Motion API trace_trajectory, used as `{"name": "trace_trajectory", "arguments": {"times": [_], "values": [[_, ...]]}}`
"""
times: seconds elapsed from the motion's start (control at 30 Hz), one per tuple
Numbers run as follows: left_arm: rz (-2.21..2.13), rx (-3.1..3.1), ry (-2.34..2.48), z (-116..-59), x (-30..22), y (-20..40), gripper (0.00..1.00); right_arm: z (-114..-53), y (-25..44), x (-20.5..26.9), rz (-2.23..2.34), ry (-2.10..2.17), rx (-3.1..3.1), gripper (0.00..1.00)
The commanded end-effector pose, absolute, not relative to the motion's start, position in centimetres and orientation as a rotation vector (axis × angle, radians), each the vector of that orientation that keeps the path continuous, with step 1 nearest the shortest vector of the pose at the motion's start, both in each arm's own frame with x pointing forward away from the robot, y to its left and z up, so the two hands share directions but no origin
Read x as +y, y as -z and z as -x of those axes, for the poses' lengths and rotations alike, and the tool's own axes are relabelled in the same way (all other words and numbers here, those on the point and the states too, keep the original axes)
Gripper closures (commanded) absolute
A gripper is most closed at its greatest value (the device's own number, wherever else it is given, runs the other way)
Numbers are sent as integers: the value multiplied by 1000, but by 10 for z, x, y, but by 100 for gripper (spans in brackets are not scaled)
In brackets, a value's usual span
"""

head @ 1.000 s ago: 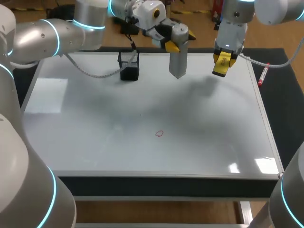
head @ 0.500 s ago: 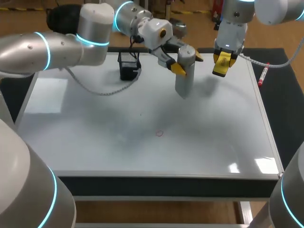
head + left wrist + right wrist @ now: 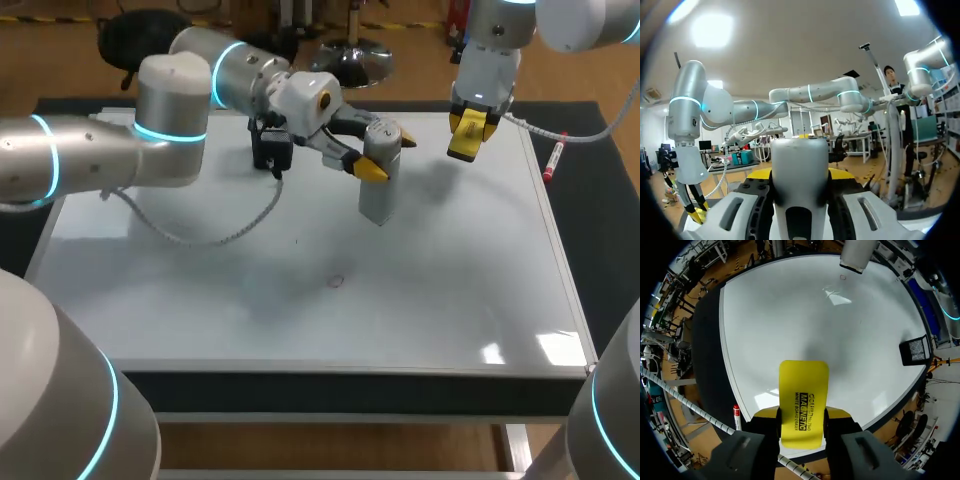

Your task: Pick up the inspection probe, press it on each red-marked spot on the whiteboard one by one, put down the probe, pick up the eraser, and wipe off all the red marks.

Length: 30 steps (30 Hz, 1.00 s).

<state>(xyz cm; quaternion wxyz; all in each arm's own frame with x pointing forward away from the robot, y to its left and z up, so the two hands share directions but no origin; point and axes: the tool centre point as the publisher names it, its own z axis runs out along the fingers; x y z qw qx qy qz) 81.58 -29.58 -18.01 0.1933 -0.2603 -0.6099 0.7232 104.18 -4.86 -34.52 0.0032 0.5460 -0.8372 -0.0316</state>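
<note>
The left gripper (image 3: pixel 387 155) comes in from the left and reaches past the board's middle. Its 2 yellow-tipped fingers pinch the upper part of the 1 probe (image 3: pixel 379 185), a grey cylinder with a tapered lower end. The probe hangs nearly upright over the far half of the whiteboard (image 3: pixel 180 290). Its tip points down at the board, and the tip hangs clear of the surface. In the left wrist view the probe's rounded top fills the gap between the 2 fingers, with yellow showing on either side behind it.

Only 1 red mark (image 3: pixel 336 281) shows on the board, a small ring near the middle. It lies nearer the front edge than the probe tip, near it and apart from it. In the right wrist view the mark sits just beside the probe's lower end.

The right gripper (image 3: pixel 470 130) hangs over the board's far right corner. Its 2 fingers clamp the 1 yellow eraser (image 3: pixel 803 400) from both sides. In the right wrist view the eraser sticks out ahead of the fingers above the white surface.

1 black holder (image 3: pixel 272 150) stands on the board near its far edge, behind the left arm's wrist. 1 red marker (image 3: pixel 553 160) lies off the board on the dark mat along the right edge, well apart from the mark.
</note>
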Motion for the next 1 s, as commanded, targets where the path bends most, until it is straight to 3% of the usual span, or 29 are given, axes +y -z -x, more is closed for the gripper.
{"name": "trace_trajectory", "arguments": {"times": [0.03, 1.0], "values": [[549, -1814, -2173, -807, -292, 182, 100, -1041, 344, -50, -1714, 95, -2623, 100], [721, -1537, -1965, -798, -243, 197, 100, -1041, 344, -50, -1714, 95, -2623, 100]]}}
